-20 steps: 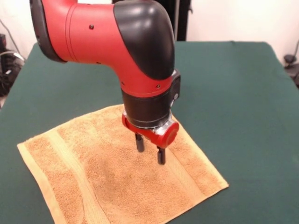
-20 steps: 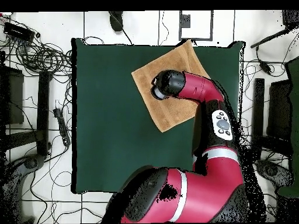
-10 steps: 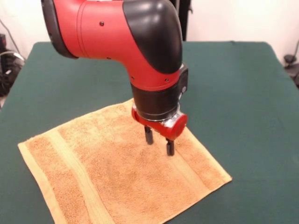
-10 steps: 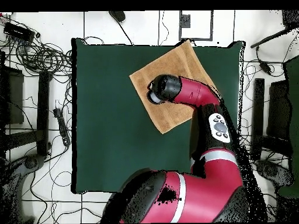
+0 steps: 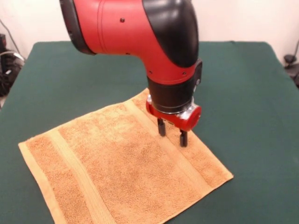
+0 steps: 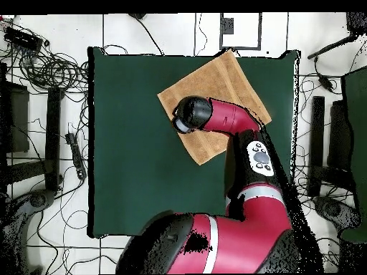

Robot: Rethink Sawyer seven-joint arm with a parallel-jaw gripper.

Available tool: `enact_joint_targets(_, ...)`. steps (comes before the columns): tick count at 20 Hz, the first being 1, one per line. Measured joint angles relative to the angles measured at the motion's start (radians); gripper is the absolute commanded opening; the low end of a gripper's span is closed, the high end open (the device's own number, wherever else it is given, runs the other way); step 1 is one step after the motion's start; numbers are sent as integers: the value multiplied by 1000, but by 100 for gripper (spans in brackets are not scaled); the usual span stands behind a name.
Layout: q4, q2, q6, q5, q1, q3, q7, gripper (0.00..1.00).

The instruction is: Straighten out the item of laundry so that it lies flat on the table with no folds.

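The Sawyer's gripper (image 5: 172, 133), fingers parted and empty, presses on the orange terry towel (image 5: 117, 168), apparently smoothing it; the towel lies nearly flat by the table's (image 5: 243, 84) edge.

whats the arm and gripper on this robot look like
The arm is thick and rounded, glossy red with a black elbow cap and a black wrist collar. In the overhead view a grey oval button panel and a pale band mark its red links. The gripper has a red base, a red round end and two short black jaws.
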Motion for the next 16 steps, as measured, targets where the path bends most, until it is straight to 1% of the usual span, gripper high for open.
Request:
enact_joint_targets(7,4,-10,2,-3,10,-3,0,100)
enact_joint_targets(12,-25,-23,2,-49,12,-30,0,100)
enact_joint_targets(13,-44,-35,3,-76,12,-47,0,100)
enact_joint_targets(16,-66,-54,3,-101,8,-61,0,100)
